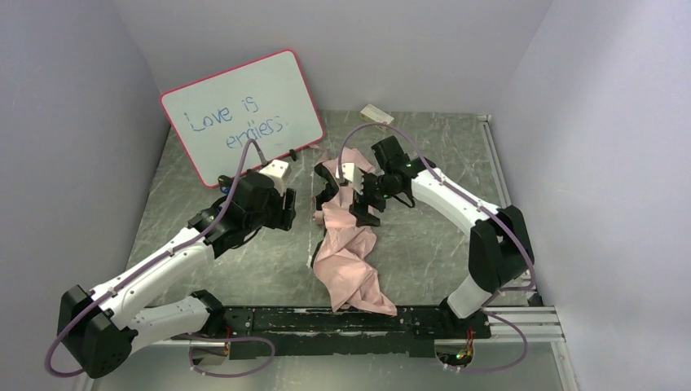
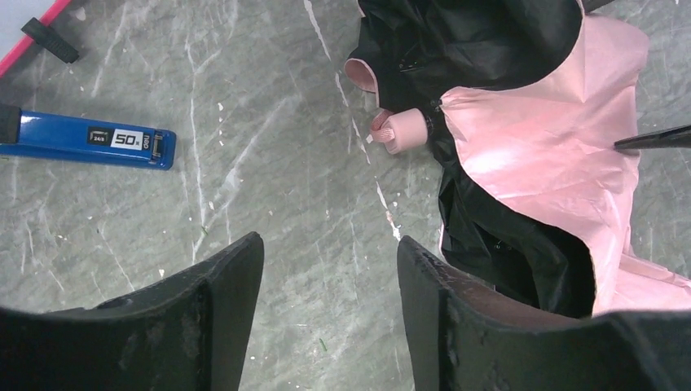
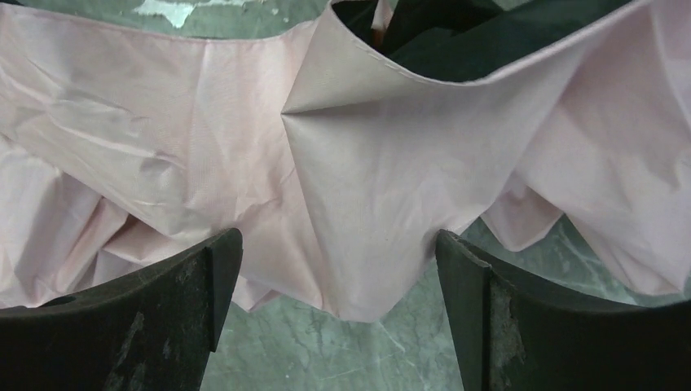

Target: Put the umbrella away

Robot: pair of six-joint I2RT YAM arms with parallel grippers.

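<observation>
"Love is endless." on the whiteboard (image 1: 243,114); "50" on the blue stapler (image 2: 90,140).

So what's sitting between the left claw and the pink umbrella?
Nothing: only bare grey tabletop separates the left claw from the umbrella, seen in the left wrist view.

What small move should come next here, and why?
Probably lower the right gripper onto the loose canopy fold under it and close. Both it and the left gripper stand open and empty, and the umbrella lies unfurled, not yet bundled.
</observation>
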